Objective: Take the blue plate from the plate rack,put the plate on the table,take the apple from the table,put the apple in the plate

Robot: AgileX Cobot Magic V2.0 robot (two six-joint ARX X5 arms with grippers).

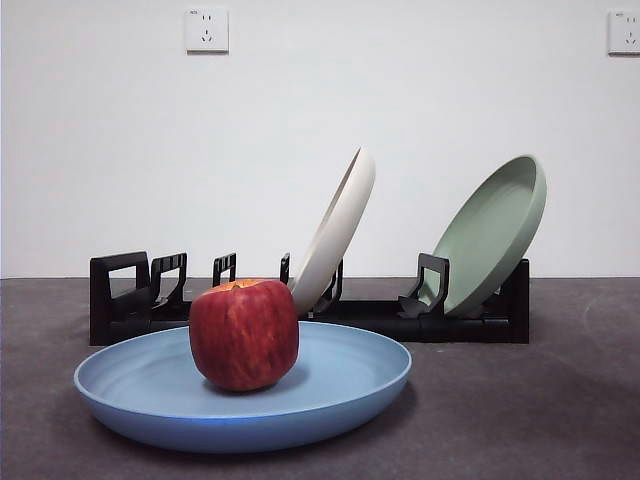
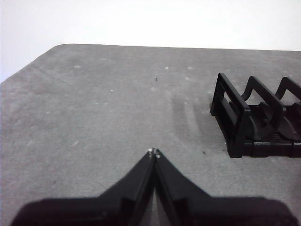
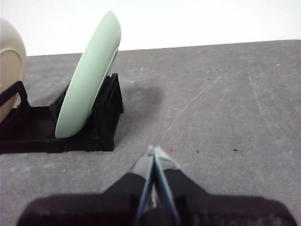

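Note:
The blue plate (image 1: 350,385) lies flat on the dark grey table (image 1: 560,400), near and in front of the plate rack (image 1: 300,310). The red apple (image 1: 243,334) stands upright in the plate, near its centre. Neither arm shows in the front view. My left gripper (image 2: 154,152) hovers shut and empty over bare table beside the rack's handle end (image 2: 235,117). My right gripper (image 3: 154,150) is shut too, holding nothing, over the table near the rack's other end (image 3: 101,127).
A cream-white plate (image 1: 335,230) leans in the rack's middle and a sage-green plate (image 1: 490,235) (image 3: 89,75) leans at its right end. A white wall with two sockets (image 1: 206,30) stands behind the table. The table's rounded corner (image 2: 56,47) shows in the left wrist view.

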